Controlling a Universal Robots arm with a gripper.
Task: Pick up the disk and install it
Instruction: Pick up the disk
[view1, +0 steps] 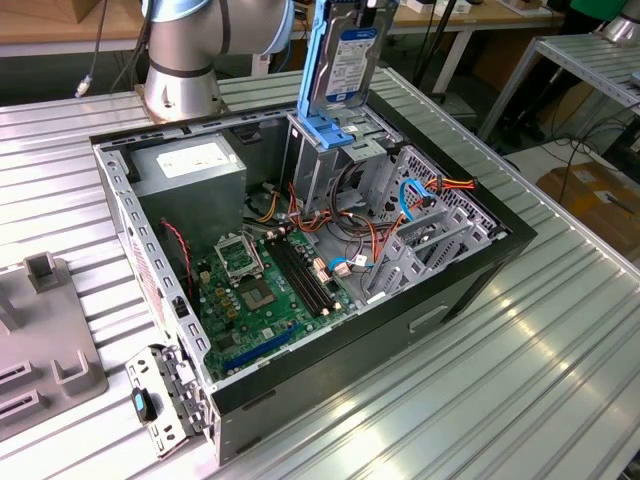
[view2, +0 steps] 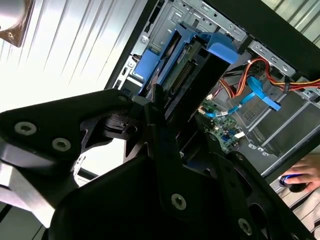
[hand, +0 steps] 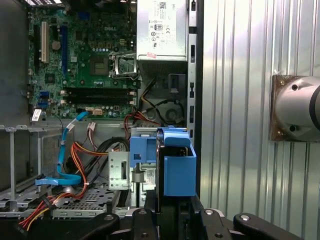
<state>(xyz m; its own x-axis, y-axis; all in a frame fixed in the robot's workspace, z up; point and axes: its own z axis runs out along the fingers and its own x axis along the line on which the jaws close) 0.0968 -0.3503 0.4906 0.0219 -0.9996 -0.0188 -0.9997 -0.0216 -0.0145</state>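
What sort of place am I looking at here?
Probably a robotics lab or workshop: a grey robot arm on a ribbed aluminium table holds a blue-framed grey metal hard drive over an open black desktop computer case, with wooden workbenches behind.

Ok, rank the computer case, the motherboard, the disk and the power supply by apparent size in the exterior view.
1. computer case
2. motherboard
3. disk and power supply look alike; the disk is raised above the case, so unranked.

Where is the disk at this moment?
In the exterior view the disk stands upright at top centre, above the drive cage at the far end of the case, to the exterior view's right of the arm base.
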